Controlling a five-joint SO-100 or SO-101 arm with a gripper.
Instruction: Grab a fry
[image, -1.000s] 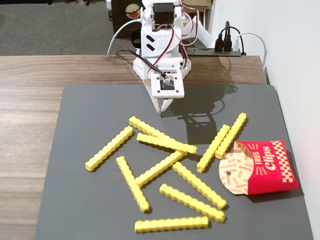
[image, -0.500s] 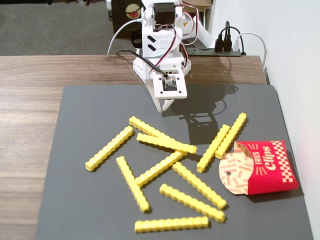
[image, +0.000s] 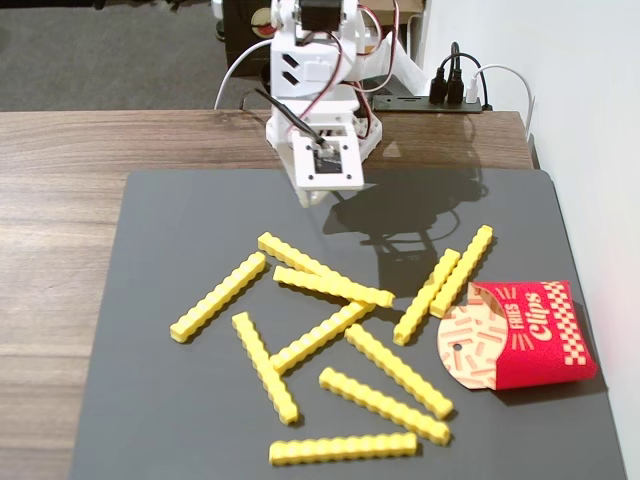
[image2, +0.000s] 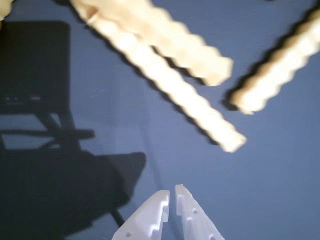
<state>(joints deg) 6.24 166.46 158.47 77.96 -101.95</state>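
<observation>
Wooden table (image: 60, 200) under dark mat (image: 150, 400), white wall (image: 590, 90) at right.

- Arm (image: 320, 90): white, at far edge of table in fixed view, folded fwd w/ wrist pointing down.
- Gripper (image2: 173, 192): enters wrist view from bottom edge, two white fingers (image2: 150, 215) side by side, tips nearly touching, only a thin slit betw. them, nothing held.
- Fixed view: fingertips hidden under wrist block, jaw state unreadable there.

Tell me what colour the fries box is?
The box is red with white checks and white writing, and its open end is tan. It shows best in the fixed view.
</observation>
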